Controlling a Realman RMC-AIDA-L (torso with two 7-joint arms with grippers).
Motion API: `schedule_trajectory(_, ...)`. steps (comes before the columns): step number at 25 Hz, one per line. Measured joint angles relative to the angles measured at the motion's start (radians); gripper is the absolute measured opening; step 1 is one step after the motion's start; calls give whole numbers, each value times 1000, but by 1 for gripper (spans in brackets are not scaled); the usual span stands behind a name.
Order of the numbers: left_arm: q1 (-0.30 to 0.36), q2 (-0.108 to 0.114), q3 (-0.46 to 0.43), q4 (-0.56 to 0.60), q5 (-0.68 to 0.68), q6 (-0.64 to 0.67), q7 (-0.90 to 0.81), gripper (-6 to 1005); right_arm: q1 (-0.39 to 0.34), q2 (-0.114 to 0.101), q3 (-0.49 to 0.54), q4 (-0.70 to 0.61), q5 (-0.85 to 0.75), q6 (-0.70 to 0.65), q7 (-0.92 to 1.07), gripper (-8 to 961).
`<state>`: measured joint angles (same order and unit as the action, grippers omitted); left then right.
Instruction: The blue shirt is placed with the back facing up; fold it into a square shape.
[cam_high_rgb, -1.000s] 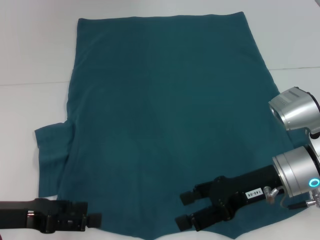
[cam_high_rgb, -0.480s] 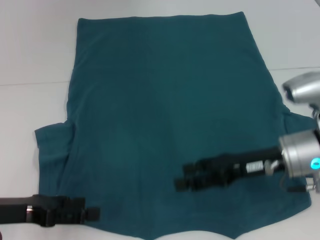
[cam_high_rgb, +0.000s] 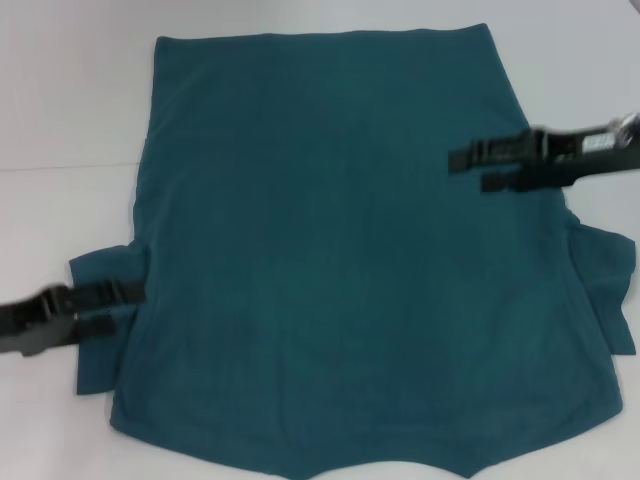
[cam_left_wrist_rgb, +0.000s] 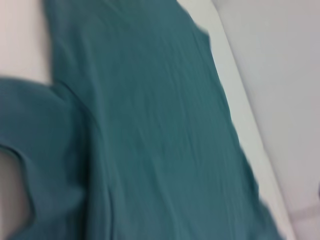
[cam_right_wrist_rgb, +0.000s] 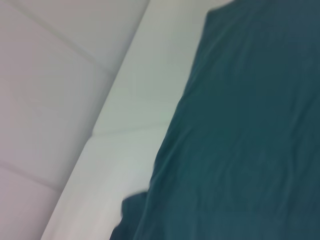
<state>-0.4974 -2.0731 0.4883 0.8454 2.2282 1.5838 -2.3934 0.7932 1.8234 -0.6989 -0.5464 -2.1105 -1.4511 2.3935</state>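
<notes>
Shirt (cam_high_rgb: 330, 250) flat on table (cam_high_rgb: 60, 100), back up. Left gripper (cam_high_rgb: 128, 305) open over left sleeve, right gripper (cam_high_rgb: 475, 170) open above right edge. Watch uneven grabs: you'd skew fold.

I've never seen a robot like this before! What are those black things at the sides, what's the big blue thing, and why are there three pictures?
The black things are the robot's two grippers, its hands. The big picture comes from a camera on the robot's head, looking down at a white table. There, the left gripper reaches in over one sleeve of the blue shirt, and the right gripper is above the shirt's other edge, farther up. Both have their fingers apart and hold nothing. The shirt lies spread out flat, plain side up, not folded yet. The other two pictures come from cameras on the robot's wrists. They show only the shirt up close and some table beside it, not the fingers.
</notes>
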Motion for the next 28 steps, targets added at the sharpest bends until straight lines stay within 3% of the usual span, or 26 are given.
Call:
schedule_trajectory(3,-22,17,-69,-68,-9,-64,-28,884,8,-29,1,-15,1,3,49,927)
schedule_trajectory(8,-52,43,-96,-188,-7,-209,-37,884,8,-33,1,-21,-4,3,68,927)
schedule_trajectory(14,-49,41,-95,-226,-3,-334,-51,884,-1,-33,-3,-21,-4,4,69,927)
schedule_trajectory(28,-39,33,-60,-269,-1,-425,-41,885,-2,-35,1,-22,-4,5,63,927)
